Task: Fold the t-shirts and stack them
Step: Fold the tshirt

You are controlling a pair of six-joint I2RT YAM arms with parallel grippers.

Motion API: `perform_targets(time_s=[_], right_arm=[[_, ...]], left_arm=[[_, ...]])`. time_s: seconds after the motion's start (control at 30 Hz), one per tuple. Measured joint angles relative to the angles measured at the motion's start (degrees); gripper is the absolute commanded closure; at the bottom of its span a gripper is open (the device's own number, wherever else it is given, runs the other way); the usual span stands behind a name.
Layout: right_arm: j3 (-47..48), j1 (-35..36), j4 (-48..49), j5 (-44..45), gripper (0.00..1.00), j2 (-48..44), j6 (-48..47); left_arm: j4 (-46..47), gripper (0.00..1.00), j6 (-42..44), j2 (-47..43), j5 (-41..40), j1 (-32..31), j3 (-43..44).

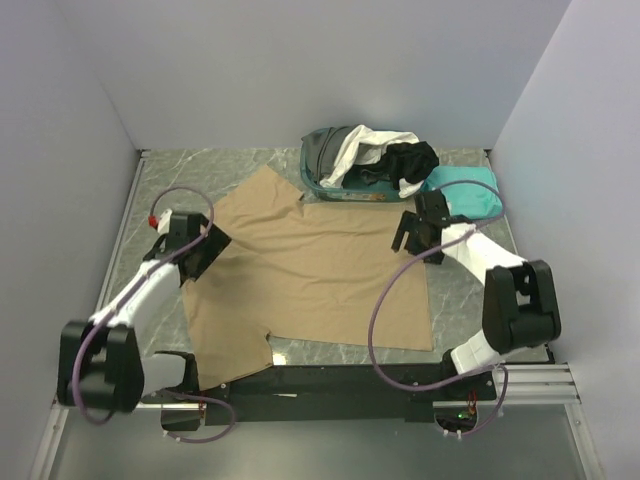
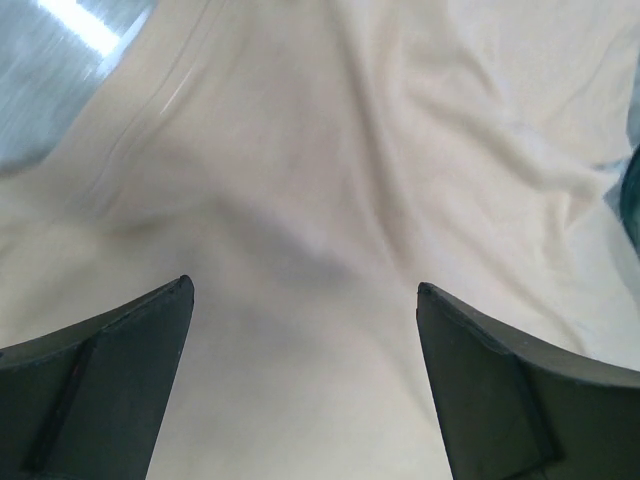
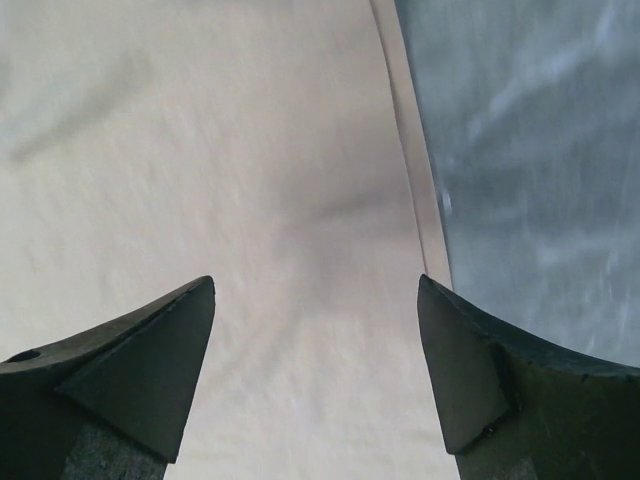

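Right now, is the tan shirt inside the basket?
No, the tan t-shirt lies spread out on the table, outside the teal basket.

Robot lab enclosure — plain pale walls [image 1: 300, 70] box in marbled tabletop [image 1: 200, 165], aluminium rail [image 1: 540, 385] at front.

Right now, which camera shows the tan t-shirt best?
The top external view: the tan t-shirt lies spread flat there, body and both sleeves in sight. The left wrist view shows only a close patch of wrinkled cloth; the right wrist view shows only one edge beside the table.
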Motion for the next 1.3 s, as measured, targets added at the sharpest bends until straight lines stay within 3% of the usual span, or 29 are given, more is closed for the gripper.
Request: perform_targets(time_s=[0.17,0.3,0.5,0.67,0.7,0.93,1.3], right_arm=[[-7.5,5.2,-1.0,0.5,0.11,-5.5,1.7],[-9.5,8.5,-1.4,-0.2,0.12,-4.7,2.6],[-5.2,8.5,-1.6,1.8,0.11,1.6,3.2],[-2.3,7.2,-1.4,2.8,0.11,4.4,2.9],[-1.7,6.4,-1.4,2.7,0.16,5.0,2.8],[1.3,3.0,-0.2,3.0,0.16,7.8,1.6],[2.2,2.7,0.2,3.0,0.16,8.3,0.8]], left_arm=[[-4.6,0.0,-2.1,-11.0,-0.4,-2.9,-7.6],[-5.8,0.01,-3.0,-12.9,-0.2,-4.0,-11.9],[-2.6,0.01,-1.9,-6.8,1.1,-4.0,-12.2],[1.6,0.0,-0.7,1.3,1.3,-3.4,-7.5],[2.5,0.0,-0.5,2.8,1.6,-3.1,-6.5],[6.8,0.01,0.7,11.0,2.6,-1.7,-0.7],[5.2,0.01,1.5,12.4,2.6,-1.6,1.8]])
